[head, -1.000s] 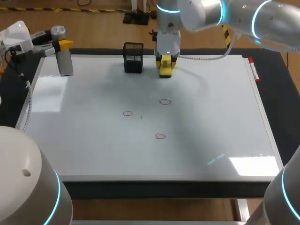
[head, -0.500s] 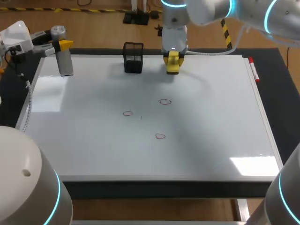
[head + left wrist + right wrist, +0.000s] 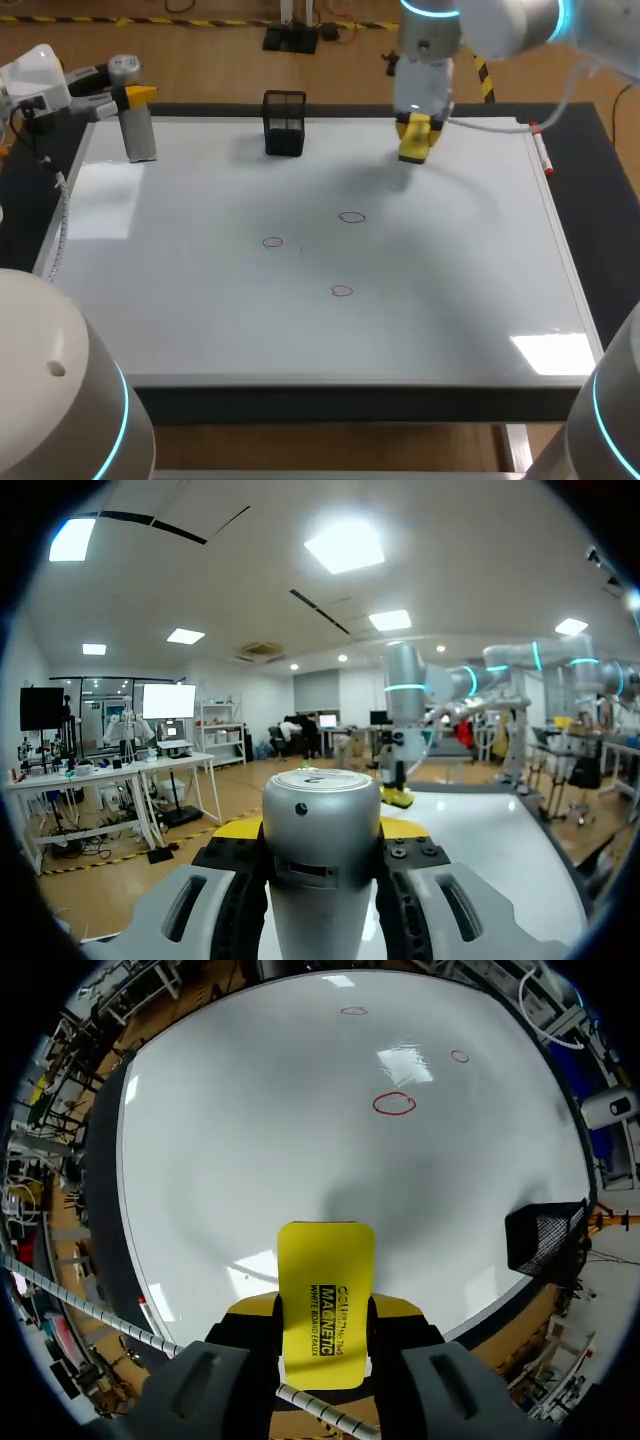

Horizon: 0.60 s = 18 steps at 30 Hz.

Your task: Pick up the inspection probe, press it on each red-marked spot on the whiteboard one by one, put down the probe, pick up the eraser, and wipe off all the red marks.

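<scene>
The inspection probe [image 3: 137, 125], a grey cylinder, stands upright at the whiteboard's [image 3: 200, 300] back left corner. My left gripper [image 3: 135, 95] is shut on the probe [image 3: 322, 880], one finger on each side. My right gripper [image 3: 415, 135] is shut on the yellow eraser [image 3: 414, 142] and hangs above the board's back edge, right of the middle. In the right wrist view the eraser [image 3: 325, 1300] sticks out between the fingers, over bare board. Three red marks [image 3: 352, 217] [image 3: 273, 242] [image 3: 342, 291] sit mid-board, and all show ahead of the eraser [image 3: 394, 1103].
A black mesh holder [image 3: 285, 123] stands at the back of the board, left of the right gripper; in the right wrist view the holder [image 3: 545, 1235] lies off to the side. A red marker [image 3: 541, 148] lies on the board's right edge.
My right arm has carried the eraser to the right along the board's back edge, away from the mesh holder. The left arm and probe have not moved.
</scene>
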Tool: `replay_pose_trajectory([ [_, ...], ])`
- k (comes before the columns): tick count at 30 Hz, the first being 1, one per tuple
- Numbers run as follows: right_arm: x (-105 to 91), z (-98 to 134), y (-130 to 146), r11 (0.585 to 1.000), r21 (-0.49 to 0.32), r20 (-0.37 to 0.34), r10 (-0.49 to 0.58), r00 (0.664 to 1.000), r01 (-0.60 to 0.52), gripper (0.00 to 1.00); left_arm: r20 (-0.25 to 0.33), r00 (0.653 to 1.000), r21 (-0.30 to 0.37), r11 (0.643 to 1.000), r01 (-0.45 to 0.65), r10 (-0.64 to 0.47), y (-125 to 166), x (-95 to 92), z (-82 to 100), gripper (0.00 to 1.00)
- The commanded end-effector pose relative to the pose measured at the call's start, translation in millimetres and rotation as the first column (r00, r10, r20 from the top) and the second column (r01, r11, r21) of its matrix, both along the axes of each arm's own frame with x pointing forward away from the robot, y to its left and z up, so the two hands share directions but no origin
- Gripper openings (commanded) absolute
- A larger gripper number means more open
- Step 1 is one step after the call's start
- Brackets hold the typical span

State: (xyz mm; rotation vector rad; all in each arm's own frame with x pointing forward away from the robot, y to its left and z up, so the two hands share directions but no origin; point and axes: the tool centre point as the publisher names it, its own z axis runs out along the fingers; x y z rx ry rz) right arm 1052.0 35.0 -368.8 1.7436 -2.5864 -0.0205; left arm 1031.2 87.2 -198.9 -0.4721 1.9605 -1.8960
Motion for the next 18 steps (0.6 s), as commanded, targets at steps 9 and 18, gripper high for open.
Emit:
replay_pose_trajectory([
  [9,-51.0,0.6,-70.6,0.996,0.007,0.063,-0.09,0.994,0.089,0.0,0.001,1.0,0.001,1.0,-0.001,0.001,-0.2,-0.5,0.8,0.0],
  [18,-59.1,-5.4,-86.9,0.992,0.023,0.045,-0.124,0.991,0.123,0.0,0.001,1.0,0.001,1.0,-0.001,0.001,-0.2,-0.5,0.8,0.0],
])
